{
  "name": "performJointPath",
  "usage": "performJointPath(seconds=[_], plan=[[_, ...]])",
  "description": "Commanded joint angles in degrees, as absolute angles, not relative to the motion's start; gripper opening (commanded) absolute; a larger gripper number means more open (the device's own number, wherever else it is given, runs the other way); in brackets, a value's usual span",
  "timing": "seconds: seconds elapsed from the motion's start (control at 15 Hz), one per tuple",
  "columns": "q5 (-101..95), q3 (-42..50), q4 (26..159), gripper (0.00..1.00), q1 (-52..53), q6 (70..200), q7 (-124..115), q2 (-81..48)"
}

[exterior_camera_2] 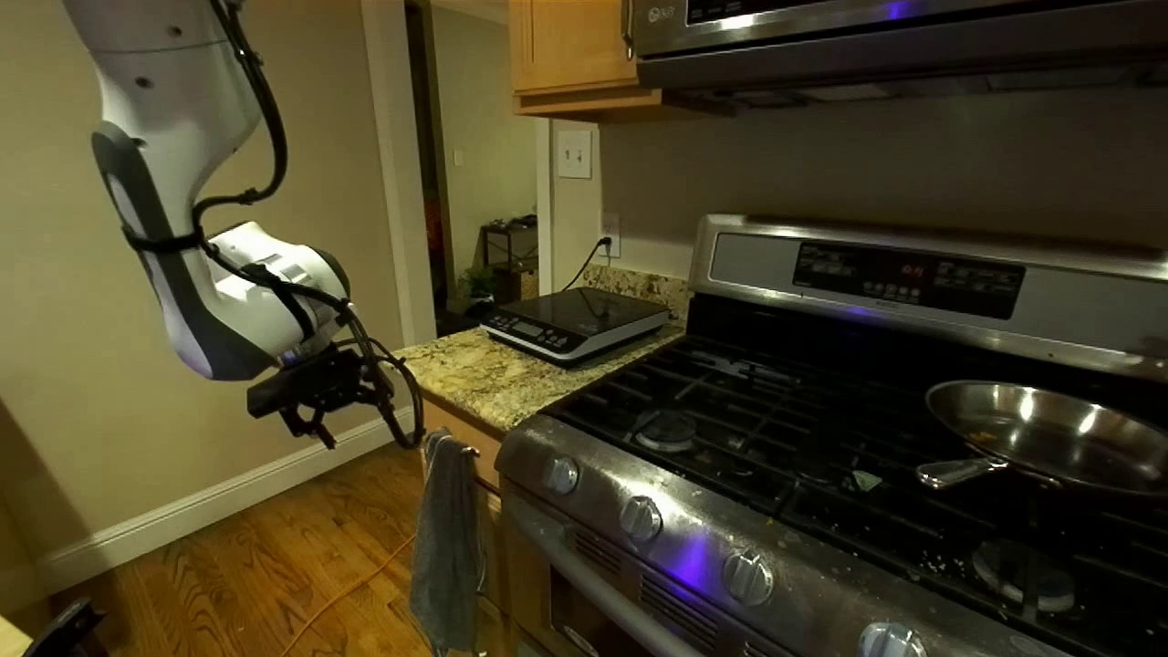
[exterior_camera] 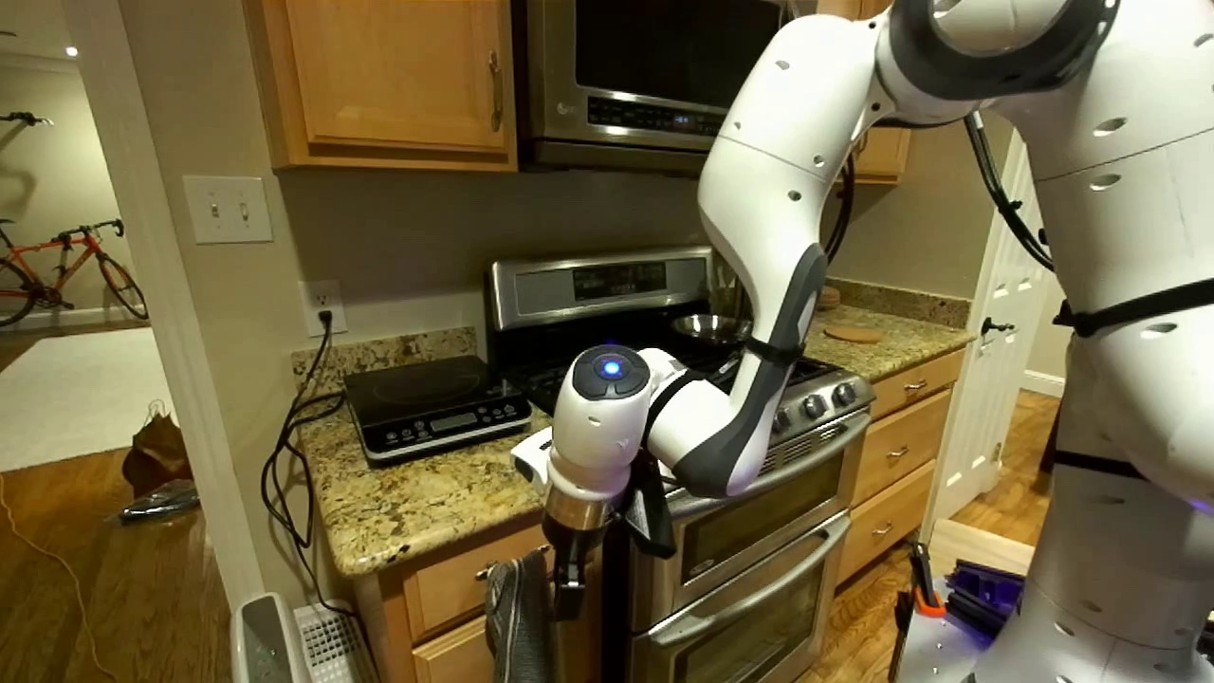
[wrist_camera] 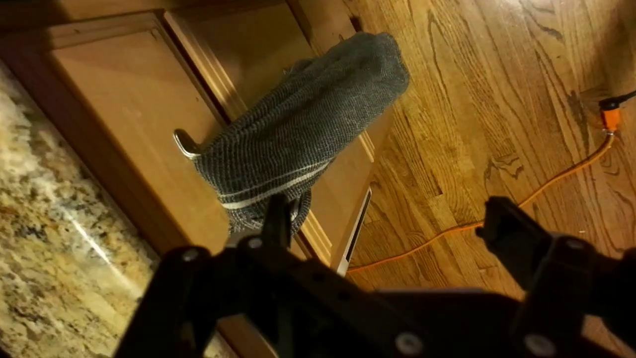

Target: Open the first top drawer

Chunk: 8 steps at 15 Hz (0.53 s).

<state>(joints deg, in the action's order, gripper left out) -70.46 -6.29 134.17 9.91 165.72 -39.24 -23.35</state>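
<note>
**In front of the closed top drawer, with the hand wide**

In the wrist view, to see the fingers spread far from each other, with the floor in the gap between. Hanging at the end of the white arm, pointing down, in front of the wooden cabinet and apart from the grey towel. To find this top drawer, look directly under the edge of the bench, on the left of the stove in both exterior views. Is closed, with its flat front in line with the cabinet. Has a curved metal handle, carrying the towel with its white stripes, and is partly covered by it. On the bench, a black hot plate; on the stove, in both exterior views, a shiny metal pan; above the stove, a microwave. Along the floor, in the wrist view, an orange cord.
</note>
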Motion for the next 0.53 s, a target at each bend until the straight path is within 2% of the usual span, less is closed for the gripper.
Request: performJointPath(seconds=[0.0, 0.47], plan=[[-78.6, -3.1, 128.2, 1.00, 13.0, 164.5, -45.6, -28.4], [-80.5, -3.2, 125.8, 1.00, 12.2, 164.5, -45.0, -31.5]])
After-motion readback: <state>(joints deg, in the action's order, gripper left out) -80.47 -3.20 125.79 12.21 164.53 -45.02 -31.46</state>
